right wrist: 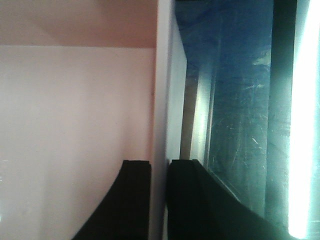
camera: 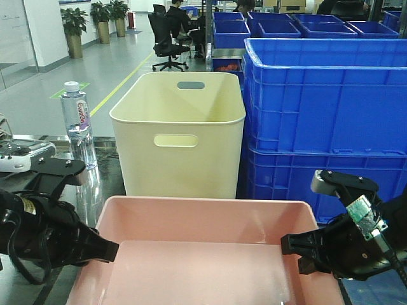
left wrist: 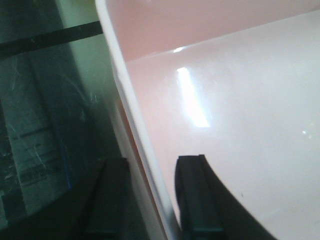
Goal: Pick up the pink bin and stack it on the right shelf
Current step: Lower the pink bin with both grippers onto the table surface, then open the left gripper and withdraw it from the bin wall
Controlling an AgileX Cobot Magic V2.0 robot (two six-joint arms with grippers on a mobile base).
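The pink bin [camera: 203,254] fills the foreground, wide and shallow with a glossy inside. My left gripper [camera: 108,251] is open around its left wall: in the left wrist view the gripper [left wrist: 155,200] has one finger [left wrist: 197,195] inside and one outside the rim, the outside one clear of the wall of the pink bin [left wrist: 240,100]. My right gripper [camera: 292,244] is shut on the right rim; in the right wrist view the gripper [right wrist: 160,200] clamps the rim tightly, with the pink bin's [right wrist: 75,125] floor to the left. The dark glossy shelf [left wrist: 40,125] [right wrist: 235,125] lies beside the bin.
A taller cream bin [camera: 179,136] with handle slots stands right behind the pink bin. Stacked blue crates [camera: 324,121] stand at the right. A water bottle [camera: 77,124] and a white controller [camera: 22,155] are at the left. A black tape line [left wrist: 50,42] crosses the shelf.
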